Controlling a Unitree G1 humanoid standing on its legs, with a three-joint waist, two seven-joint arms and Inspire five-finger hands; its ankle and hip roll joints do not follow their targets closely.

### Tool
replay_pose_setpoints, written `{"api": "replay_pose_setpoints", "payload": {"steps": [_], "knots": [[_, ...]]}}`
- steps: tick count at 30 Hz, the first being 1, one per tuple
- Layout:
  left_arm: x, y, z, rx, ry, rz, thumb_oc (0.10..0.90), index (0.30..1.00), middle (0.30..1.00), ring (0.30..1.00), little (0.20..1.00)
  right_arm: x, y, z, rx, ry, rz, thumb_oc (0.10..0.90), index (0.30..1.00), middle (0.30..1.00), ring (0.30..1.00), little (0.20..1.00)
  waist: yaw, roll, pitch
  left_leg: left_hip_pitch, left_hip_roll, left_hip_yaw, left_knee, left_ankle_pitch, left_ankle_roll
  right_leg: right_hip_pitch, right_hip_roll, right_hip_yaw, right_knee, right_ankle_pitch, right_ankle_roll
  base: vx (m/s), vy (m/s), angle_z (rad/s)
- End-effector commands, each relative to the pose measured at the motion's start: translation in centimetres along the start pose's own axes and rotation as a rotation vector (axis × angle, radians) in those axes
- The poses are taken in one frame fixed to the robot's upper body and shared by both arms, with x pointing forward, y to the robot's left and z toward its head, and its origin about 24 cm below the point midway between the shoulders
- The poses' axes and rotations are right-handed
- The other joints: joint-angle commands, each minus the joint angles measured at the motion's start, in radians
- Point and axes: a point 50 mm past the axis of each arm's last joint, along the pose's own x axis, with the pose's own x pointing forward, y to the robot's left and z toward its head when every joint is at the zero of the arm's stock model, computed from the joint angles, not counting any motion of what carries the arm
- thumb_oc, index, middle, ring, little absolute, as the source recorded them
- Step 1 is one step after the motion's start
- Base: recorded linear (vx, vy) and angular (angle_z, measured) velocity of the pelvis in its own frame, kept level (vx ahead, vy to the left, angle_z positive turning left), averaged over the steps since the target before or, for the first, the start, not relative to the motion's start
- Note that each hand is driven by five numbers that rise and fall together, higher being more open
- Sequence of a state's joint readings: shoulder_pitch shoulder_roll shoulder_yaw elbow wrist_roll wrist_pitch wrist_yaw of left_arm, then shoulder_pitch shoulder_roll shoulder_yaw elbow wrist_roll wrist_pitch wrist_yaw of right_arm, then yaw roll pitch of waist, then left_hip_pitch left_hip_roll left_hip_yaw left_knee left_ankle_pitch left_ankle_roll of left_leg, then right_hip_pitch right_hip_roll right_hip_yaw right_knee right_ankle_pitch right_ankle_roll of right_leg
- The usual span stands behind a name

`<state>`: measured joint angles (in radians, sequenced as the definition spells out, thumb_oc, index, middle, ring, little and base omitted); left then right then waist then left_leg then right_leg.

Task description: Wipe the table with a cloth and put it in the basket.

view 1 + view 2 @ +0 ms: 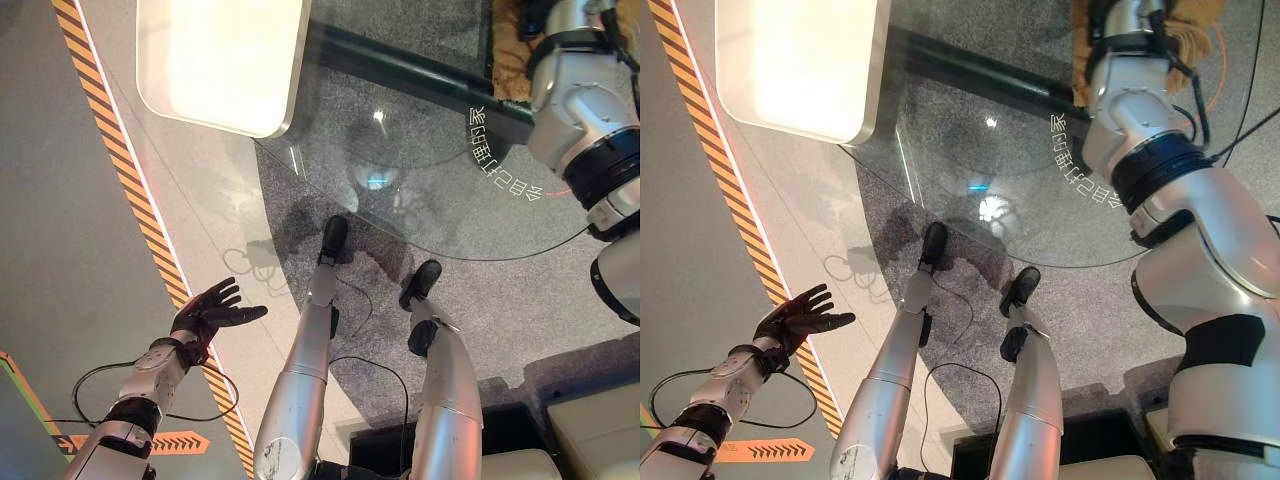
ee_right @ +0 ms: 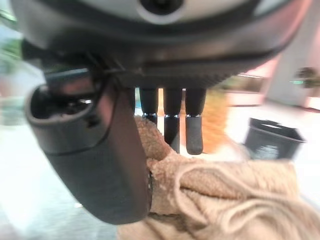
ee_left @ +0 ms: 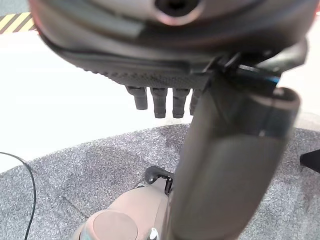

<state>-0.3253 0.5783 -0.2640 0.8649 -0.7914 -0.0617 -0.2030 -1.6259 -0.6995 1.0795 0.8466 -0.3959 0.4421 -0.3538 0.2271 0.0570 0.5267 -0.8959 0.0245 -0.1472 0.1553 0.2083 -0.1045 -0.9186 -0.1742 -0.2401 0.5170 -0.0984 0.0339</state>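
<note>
The right hand (image 2: 150,90) is at a tan cloth (image 2: 220,195), which lies bunched directly under and in front of it; the thumb lies against one fold and the fingers (image 2: 194,127) reach straight down toward the fabric, though whether they actually pinch it cannot be told. Beyond the fingertips and off to the thumbless side stands a dark basket (image 2: 272,140), apart from the cloth. From the head views, the right arm stretches forward over a round glass table (image 1: 330,185), and a bit of the tan cloth (image 1: 1080,60) shows at its far end. A white rounded panel (image 1: 225,60) sits past the table's far left edge. The left hand (image 1: 210,315) hangs low beside the table with its fingers spread and relaxed, holding nothing, over a floor marked with an orange-and-black striped line (image 1: 140,210).
</note>
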Motion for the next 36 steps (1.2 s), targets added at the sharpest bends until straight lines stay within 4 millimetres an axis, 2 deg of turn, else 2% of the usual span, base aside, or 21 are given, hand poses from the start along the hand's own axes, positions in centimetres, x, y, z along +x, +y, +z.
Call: {"api": "replay_pose_setpoints", "payload": {"steps": [1,10,17,22,29,32,35,36], "knots": [[-0.5,0.9,-1.5,0.038,0.041,0.054,0.8,0.9,0.9,0.9,0.9,0.5,-4.2,4.2,-0.055,-0.22,-0.153,0.1,0.3,0.3,0.3,0.2,0.03,0.0,-0.007,0.015,-0.071,0.043,0.128,-0.151,0.088,0.098,0.015,-0.047,-0.205,0.113,0.045,0.0,0.0,0.0],[-0.4,0.3,-1.5,0.046,0.021,0.037,0.8,0.9,0.9,0.9,0.9,-1.2,-3.2,8.1,0.015,-0.368,-0.096,0.1,0.3,0.3,0.3,0.2,0.042,0.007,-0.007,0.019,-0.078,0.039,0.125,-0.149,0.089,0.105,0.013,-0.053,-0.207,0.112,0.047,0.0,0.0,0.0],[0.1,-0.3,-0.6,0.048,-0.006,0.023,0.8,0.9,0.9,0.9,0.9,-2.1,-2.8,9.9,0.088,-0.417,-0.078,0.1,0.3,0.3,0.3,0.2,0.043,0.013,-0.007,0.019,-0.079,0.041,0.124,-0.145,0.087,0.103,0.012,-0.051,-0.205,0.114,0.049,0.0,0.0,0.0],[0.2,-0.9,-0.7,0.053,-0.015,0.012,0.8,0.9,0.9,0.9,0.9,-2.5,-2.6,10.8,0.109,-0.445,-0.07,0.1,0.3,0.3,0.3,0.2,0.047,0.018,-0.007,0.024,-0.081,0.04,0.115,-0.14,0.086,0.104,0.014,-0.05,-0.21,0.118,0.049,0.0,0.0,0.0],[0.2,-0.9,-0.6,0.043,-0.032,0.017,0.8,0.9,0.9,0.9,0.9,-3.4,-3.3,12.3,0.146,-0.526,-0.074,0.1,0.3,0.3,0.3,0.2,0.045,0.017,-0.007,0.025,-0.079,0.043,0.112,-0.136,0.085,0.104,0.015,-0.049,-0.207,0.118,0.048,0.0,0.0,0.0],[0.3,-0.9,0.1,0.016,-0.074,0.04,0.8,0.9,0.9,0.9,0.9,-3.7,-3.4,12.7,0.166,-0.536,-0.077,0.1,0.3,0.3,0.3,0.2,0.045,0.015,-0.007,0.022,-0.077,0.042,0.114,-0.135,0.085,0.101,0.015,-0.049,-0.203,0.117,0.048,0.0,0.0,0.0],[0.4,-0.6,1.6,-0.044,-0.173,0.112,0.8,0.9,0.9,0.9,0.9,-3.7,-3.5,12.6,0.189,-0.512,-0.082,0.1,0.3,0.3,0.3,0.2,0.044,0.014,-0.007,0.025,-0.074,0.043,0.112,-0.135,0.084,0.101,0.015,-0.049,-0.2,0.114,0.047,0.0,0.0,0.0],[0.4,-0.2,3.0,-0.084,-0.234,0.163,0.8,0.9,0.9,0.9,0.9,-3.5,-3.3,12.1,0.21,-0.479,-0.084,0.1,0.3,0.3,0.3,0.2,0.045,0.015,-0.007,0.024,-0.075,0.041,0.115,-0.136,0.082,0.099,0.014,-0.047,-0.195,0.11,0.047,0.0,0.0,0.0]]}}
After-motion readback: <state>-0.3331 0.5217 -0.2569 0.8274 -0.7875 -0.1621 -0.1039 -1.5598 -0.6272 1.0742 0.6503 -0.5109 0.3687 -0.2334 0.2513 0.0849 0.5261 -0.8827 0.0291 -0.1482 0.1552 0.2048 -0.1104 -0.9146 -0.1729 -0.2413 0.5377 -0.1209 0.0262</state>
